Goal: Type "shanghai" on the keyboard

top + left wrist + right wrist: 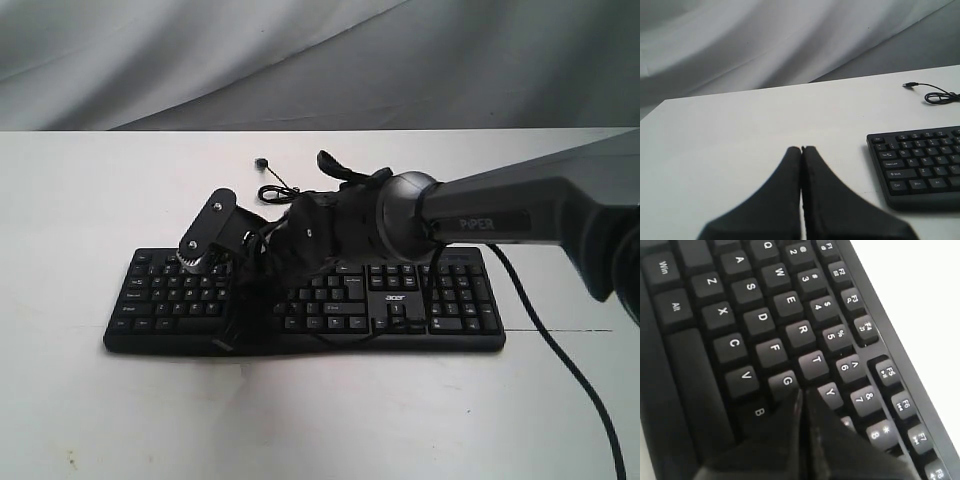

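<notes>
Soft, even, fairly bright light falls on the white table (pixel 320 420), with only a thin, faint shadow along the near edge of the keyboard (pixel 440 300). Its black surface swallows detail in the exterior view. In the 2 wrist views the left gripper (pixel 801 149) and right gripper (pixel 802 392) are blurred, close to the lens. The table in the right wrist view is washed out to plain white.

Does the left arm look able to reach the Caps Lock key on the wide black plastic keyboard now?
Probably yes: the shut left gripper is beside the end of the keyboard where the Caps Lock key lies, with only bare white table between.
</notes>
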You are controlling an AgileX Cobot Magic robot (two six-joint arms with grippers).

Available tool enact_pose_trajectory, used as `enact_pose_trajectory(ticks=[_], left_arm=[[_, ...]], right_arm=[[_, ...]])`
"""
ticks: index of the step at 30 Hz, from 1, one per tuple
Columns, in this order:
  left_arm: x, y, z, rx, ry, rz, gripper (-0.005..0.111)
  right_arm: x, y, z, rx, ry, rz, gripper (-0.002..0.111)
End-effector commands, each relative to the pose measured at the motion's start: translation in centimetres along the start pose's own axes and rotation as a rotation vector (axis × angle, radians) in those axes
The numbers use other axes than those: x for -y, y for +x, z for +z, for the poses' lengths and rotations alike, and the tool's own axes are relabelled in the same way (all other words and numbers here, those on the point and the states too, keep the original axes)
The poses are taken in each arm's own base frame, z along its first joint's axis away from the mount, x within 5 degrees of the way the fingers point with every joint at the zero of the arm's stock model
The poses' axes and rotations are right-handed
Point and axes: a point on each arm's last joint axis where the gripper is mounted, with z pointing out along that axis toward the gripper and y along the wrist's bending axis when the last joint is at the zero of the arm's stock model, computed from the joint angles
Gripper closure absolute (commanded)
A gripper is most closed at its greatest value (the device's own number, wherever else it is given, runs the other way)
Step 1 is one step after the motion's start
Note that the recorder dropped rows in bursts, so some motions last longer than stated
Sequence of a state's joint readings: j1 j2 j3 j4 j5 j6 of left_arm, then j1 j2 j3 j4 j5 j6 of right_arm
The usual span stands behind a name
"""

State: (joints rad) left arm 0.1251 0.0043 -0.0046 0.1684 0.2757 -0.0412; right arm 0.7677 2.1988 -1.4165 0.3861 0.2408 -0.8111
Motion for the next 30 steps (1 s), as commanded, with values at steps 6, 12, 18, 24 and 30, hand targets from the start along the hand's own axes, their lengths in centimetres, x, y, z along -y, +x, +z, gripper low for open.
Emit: enact_pose_trajectory(ticks=[6,12,18,24,30], left_arm=[[0.1,0.0,0.0,0.011,0.008,-0.005,0.107],[0.1,0.0,0.0,0.011,0.008,-0.005,0.107],[0.1,0.0,0.0,0.011,0.008,-0.005,0.107],[0.1,0.0,0.0,0.011,0.008,-0.005,0.107],[0.1,0.0,0.0,0.011,0.008,-0.005,0.107]], right_arm=[[1.1,-3.4,-2.4,0.068,0.016,-0.041,0.108],[1.0,-5.6,-2.6,0.116,0.022,-0.072,0.108],[-0.1,-8.0,-0.7,0.153,-0.007,-0.092,0.108],[-1.2,-8.8,1.3,0.161,-0.039,-0.087,0.108],[-1.8,-7.9,2.8,0.131,-0.061,-0.080,0.108]])
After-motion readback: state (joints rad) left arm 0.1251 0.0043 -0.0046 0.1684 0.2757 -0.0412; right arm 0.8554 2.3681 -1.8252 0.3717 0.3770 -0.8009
